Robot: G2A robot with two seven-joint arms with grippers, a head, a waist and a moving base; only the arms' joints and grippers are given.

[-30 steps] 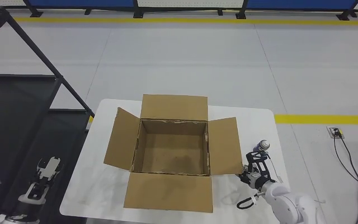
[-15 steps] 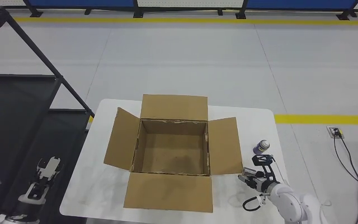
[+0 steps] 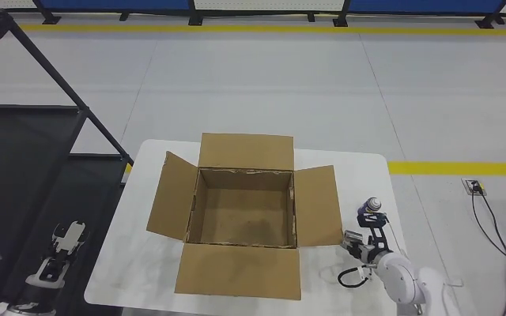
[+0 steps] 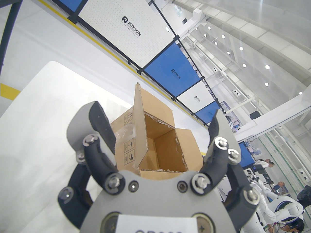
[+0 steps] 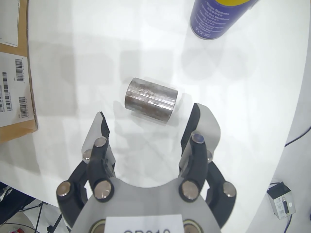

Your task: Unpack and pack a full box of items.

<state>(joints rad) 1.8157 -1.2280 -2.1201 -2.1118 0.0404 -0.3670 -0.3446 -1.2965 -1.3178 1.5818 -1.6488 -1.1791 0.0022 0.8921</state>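
Right gripper [image 5: 149, 115] is wide open at table level just short of the metal cylinder [image 5: 151, 103], which is lying between the box [image 3: 241, 217] flap and the spray can [image 5: 226, 5] near the bench's [image 3: 142, 261] right edge. Left gripper [image 4: 157, 109] is hanging wide open beyond the left edge.

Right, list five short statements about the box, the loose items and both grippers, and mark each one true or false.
1. The brown cardboard box sits with its four flaps folded open. True.
2. The blue spray can lies on its side. False: it stands upright on the white table.
3. The short grey metal cylinder lies on its side on the table. True.
4. The right gripper is shut on the cylinder. False: it is open and holds nothing; the cylinder lies free by its fingertips.
5. The left gripper is open. True.
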